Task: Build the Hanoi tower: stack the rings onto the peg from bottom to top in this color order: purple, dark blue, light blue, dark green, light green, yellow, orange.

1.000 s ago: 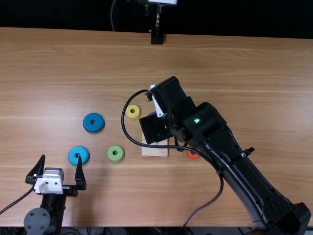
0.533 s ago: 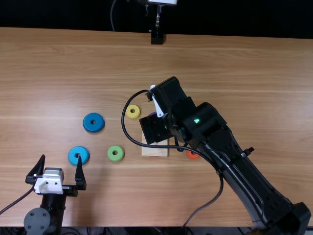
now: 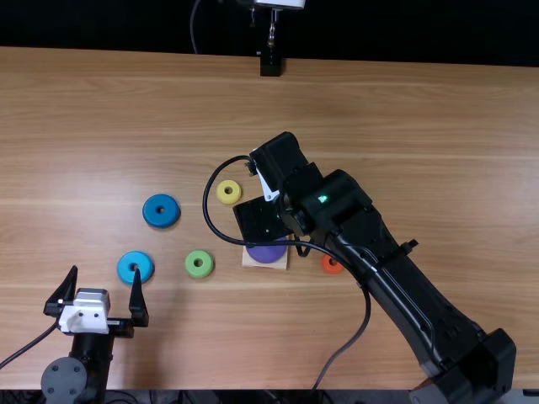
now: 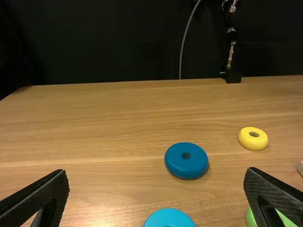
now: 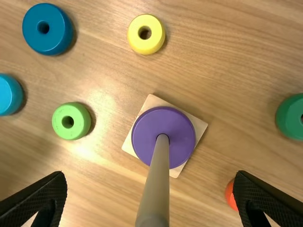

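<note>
Peg [image 5: 159,179], purple ring [image 5: 147,130] around it; right gripper [image 3: 261,220] above

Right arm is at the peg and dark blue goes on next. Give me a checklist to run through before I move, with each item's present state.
1. Purple ring around the peg, above the square base: ok.
2. Purple ring flush against the base all round: cannot tell.
3. Right gripper open, holding nothing: ok.
4. Space above the peg free for the next ring: not ok, the right arm is over it.
5. Dark blue ring lying flat on the table, hole up: ok.
6. Left gripper open and empty: ok.
</note>
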